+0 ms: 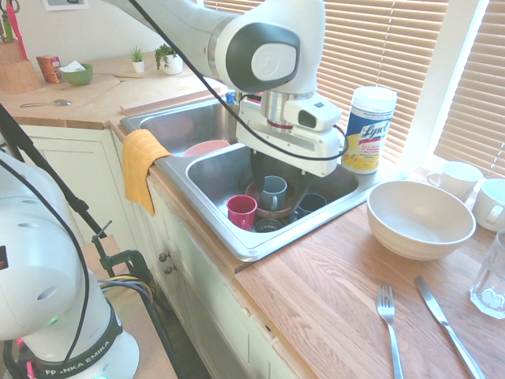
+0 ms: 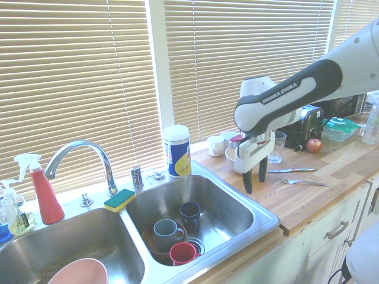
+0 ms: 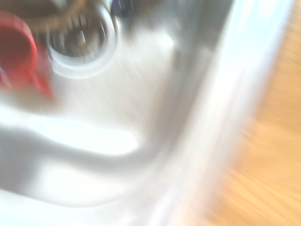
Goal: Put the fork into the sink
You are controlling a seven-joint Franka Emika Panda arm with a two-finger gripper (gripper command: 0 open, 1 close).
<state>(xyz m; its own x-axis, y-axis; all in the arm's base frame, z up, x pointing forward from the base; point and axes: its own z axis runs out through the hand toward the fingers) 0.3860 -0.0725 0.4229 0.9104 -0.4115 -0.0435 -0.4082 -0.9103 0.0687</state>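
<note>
The slim silver fork [image 1: 388,324] lies flat on the wooden counter, tines toward the sink, beside a table knife [image 1: 450,328]. In the second exterior view the fork [image 2: 305,182] rests to the right of my gripper [image 2: 254,180]. The gripper hangs open and empty over the right rim of the steel double sink [image 2: 260,228], fingers pointing down. The first exterior view shows the sink [image 1: 260,245] below the arm's hand. The wrist view is blurred and shows the sink's inner wall [image 3: 197,117] and the counter's wood [image 3: 268,155].
The near basin holds a red cup [image 1: 241,211], a grey mug [image 1: 273,192] and a dark cup [image 1: 310,204]. A large cream bowl [image 1: 418,217], a wipes canister [image 1: 369,130], white mugs [image 1: 458,180] and a glass [image 1: 493,280] stand on the counter.
</note>
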